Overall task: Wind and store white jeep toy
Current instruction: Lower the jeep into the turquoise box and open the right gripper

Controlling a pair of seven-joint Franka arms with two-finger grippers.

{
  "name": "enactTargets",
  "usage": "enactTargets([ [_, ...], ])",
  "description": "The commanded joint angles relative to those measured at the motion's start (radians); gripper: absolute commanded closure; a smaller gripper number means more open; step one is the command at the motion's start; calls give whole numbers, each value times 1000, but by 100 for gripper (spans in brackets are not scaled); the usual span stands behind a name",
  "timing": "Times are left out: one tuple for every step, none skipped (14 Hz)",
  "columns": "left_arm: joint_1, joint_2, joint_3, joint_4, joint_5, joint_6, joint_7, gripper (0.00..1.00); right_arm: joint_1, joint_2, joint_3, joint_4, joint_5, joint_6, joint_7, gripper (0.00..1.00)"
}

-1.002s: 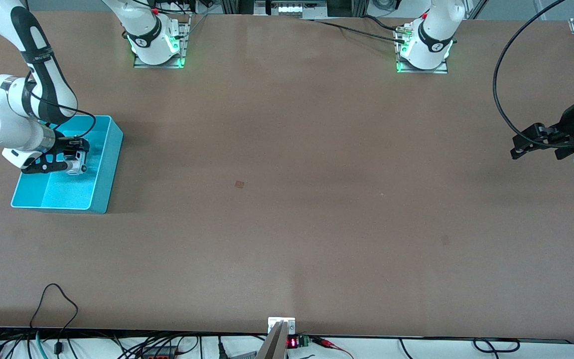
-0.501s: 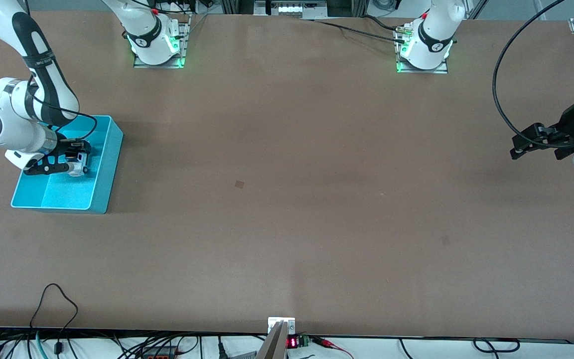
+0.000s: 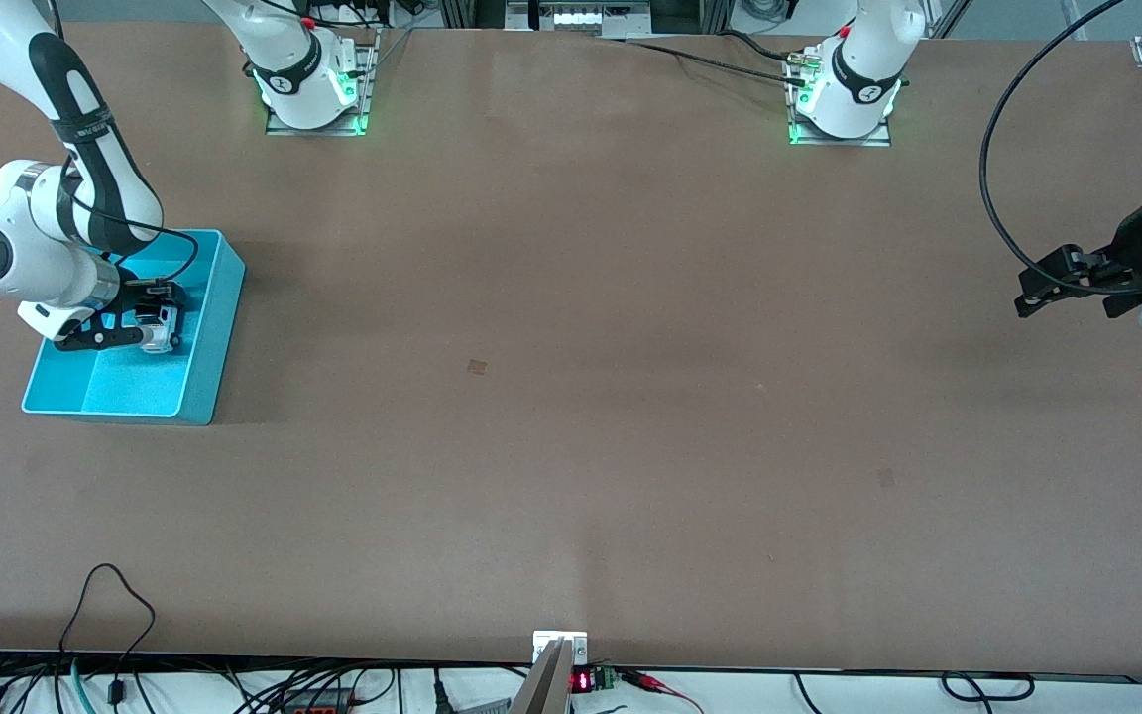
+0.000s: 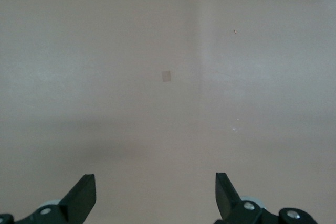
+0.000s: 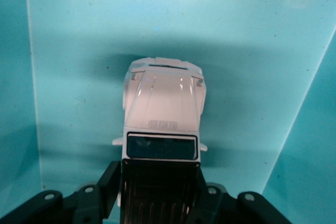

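The white jeep toy (image 3: 161, 328) has a black ribbed roof. My right gripper (image 3: 150, 322) is shut on it and holds it low inside the cyan bin (image 3: 216, 327) at the right arm's end of the table. In the right wrist view the jeep (image 5: 164, 119) sits between my fingers (image 5: 107, 184), its hood pointing away over the bin's floor (image 5: 79, 51). I cannot tell whether its wheels touch the floor. My left gripper (image 3: 1057, 281) is open and empty, waiting above the table at the left arm's end; its fingertips (image 4: 84, 195) show over bare table.
The brown table (image 3: 571, 397) carries a small dark square mark (image 3: 476, 367) near its middle. Cables and a small display (image 3: 581, 680) lie along the edge nearest the front camera. The two arm bases stand at the edge farthest from that camera.
My right gripper has sunk slightly lower into the cyan bin with the jeep. The left arm has not moved.
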Motion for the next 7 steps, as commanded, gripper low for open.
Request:
enactTargets([
  [-10, 3, 12, 6, -17, 7, -3, 0, -11, -4, 9, -3, -17, 10, 5, 12],
  [-8, 3, 10, 5, -17, 7, -1, 0, -11, -6, 9, -3, -17, 8, 5, 11],
  [-8, 3, 10, 5, -17, 7, -3, 0, -11, -6, 9, -3, -17, 8, 3, 11],
  [-8, 3, 10, 5, -17, 7, -1, 0, -11, -6, 11, -1, -17, 8, 5, 11],
  [-10, 3, 12, 5, -17, 7, -3, 0, -11, -9, 11, -1, -17, 8, 5, 7],
  [-10, 3, 10, 5, -17, 7, -1, 0, -11, -15, 11, 2, -17, 4, 3, 0],
  [-10, 3, 10, 6, -17, 7, -3, 0, -10, -27, 14, 5, -17, -1, 0, 0],
])
